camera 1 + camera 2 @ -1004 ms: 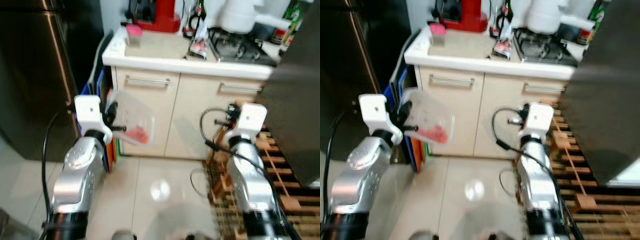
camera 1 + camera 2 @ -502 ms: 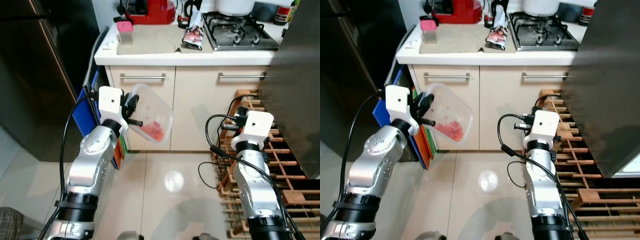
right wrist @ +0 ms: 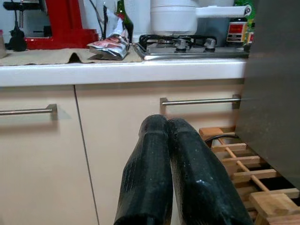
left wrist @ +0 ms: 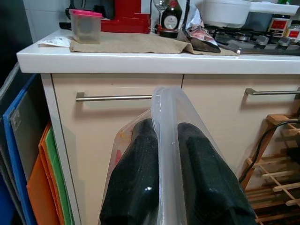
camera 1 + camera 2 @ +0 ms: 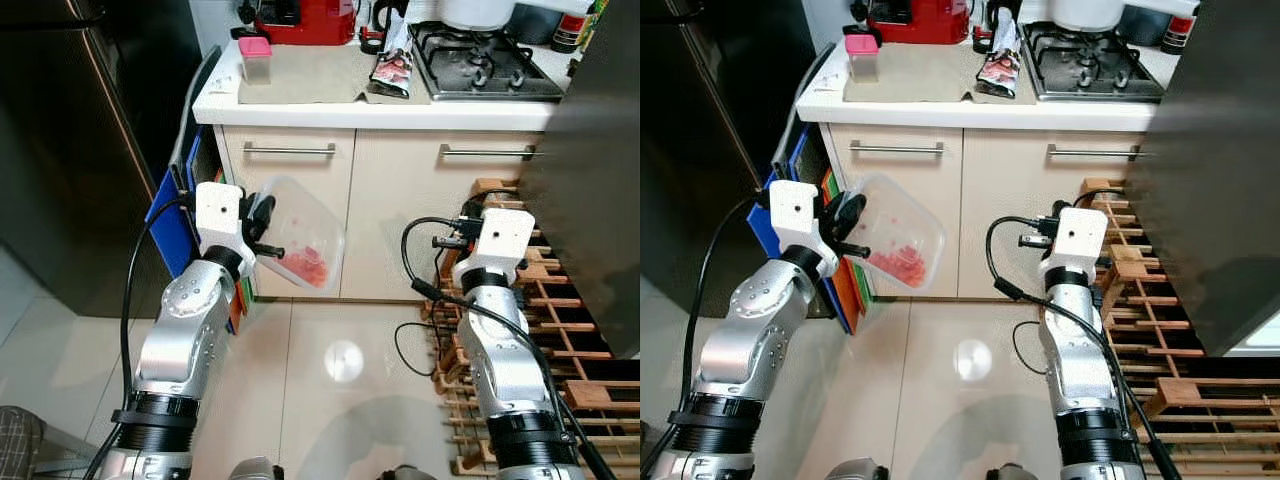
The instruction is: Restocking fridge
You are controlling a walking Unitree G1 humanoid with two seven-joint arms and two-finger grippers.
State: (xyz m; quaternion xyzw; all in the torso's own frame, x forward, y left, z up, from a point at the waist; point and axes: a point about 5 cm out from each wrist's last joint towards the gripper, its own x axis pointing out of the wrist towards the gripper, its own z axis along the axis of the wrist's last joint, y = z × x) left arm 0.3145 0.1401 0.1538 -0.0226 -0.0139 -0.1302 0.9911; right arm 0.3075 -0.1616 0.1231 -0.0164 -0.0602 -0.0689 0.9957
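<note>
My left gripper [image 5: 262, 228] is shut on the rim of a clear plastic container [image 5: 300, 236] with red food in its low corner. The container hangs tilted in the air in front of the beige cabinet doors [image 5: 290, 200]. In the left wrist view the two black fingers [image 4: 140, 183] pinch the container's clear wall [image 4: 165, 140] between them. My right gripper [image 3: 168, 136] is shut with nothing in it and is held out at mid height toward the cabinets. The dark fridge [image 5: 70, 150] stands at the left.
A white counter [image 5: 380, 110] carries a small pink-lidded box [image 5: 255, 60], a red appliance [image 5: 300, 20], a foil pouch [image 5: 392, 72] and a gas hob [image 5: 485, 65]. Coloured boards [image 5: 180, 210] lean beside the cabinet. A wooden rack [image 5: 560, 330] lies on the floor at the right under a dark panel [image 5: 590, 180].
The camera has steadied and shifted a little, so the counter sits higher in view. The left arm still holds the container at the same tilt. The right arm has barely moved.
</note>
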